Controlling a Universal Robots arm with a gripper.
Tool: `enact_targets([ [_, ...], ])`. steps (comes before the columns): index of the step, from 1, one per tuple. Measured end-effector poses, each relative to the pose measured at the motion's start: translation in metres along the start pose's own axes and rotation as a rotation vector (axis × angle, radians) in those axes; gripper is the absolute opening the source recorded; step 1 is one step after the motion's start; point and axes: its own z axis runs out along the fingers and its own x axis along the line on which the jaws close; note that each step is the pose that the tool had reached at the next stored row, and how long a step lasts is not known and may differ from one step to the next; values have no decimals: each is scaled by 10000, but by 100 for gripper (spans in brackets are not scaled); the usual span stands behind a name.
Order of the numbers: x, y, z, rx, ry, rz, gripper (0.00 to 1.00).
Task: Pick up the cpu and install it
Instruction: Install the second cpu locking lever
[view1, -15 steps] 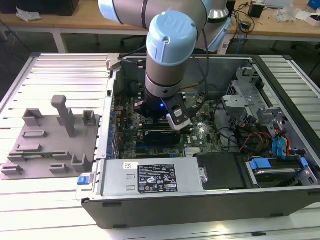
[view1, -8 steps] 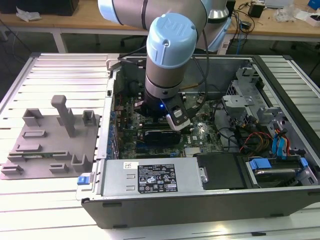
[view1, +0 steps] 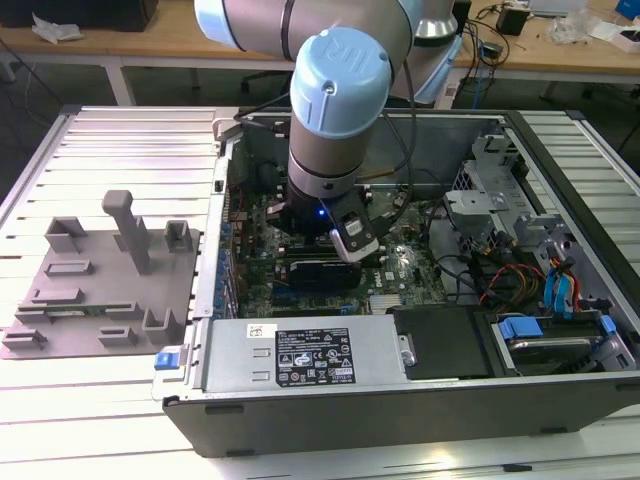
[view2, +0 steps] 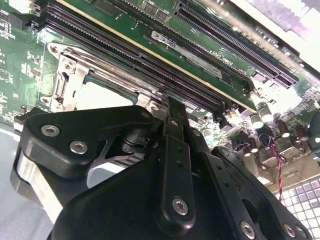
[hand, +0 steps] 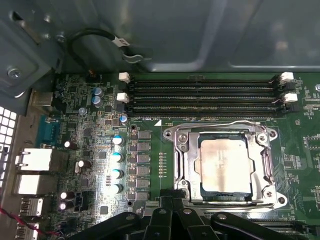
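Item: cpu (hand: 223, 168). We log it in the first wrist view lying flat and square inside the socket frame (hand: 181, 160) on the motherboard (hand: 150, 165), pale top upward, apparently seated; in the second wrist view a pale corner of it shows just beyond the hand.

Item: hand (view2: 172, 107). We see it low inside the open computer case (view1: 300, 420), just beside the socket. Its black fingers (view2: 174, 150) look drawn together, with nothing between them.

Item: memory slots (hand: 200, 95). Four, empty, just beyond the socket.

Item: grey fixture plate (view1: 100, 280). On the desk (view1: 100, 430), right beside the case.

Handling note, our judgement: we should check that the chip sits level in the frame on all four edges, and keep any contact straight down and light, since sideways pressure could harm the socket contacts.
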Motion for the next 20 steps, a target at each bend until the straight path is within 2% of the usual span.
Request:
enact_targets([
  [10,6,-2,12,64,-3,1,11],
  [11,7,-3,9,148,-1,7,11],
  [13,6,-1,13,241,-2,7,11],
  [14,6,-2,10,250,-3,8,11],
  [19,10,32,-110,253,-2,8,11],
  [20,11,50,-171,252,-2,8,11],
])
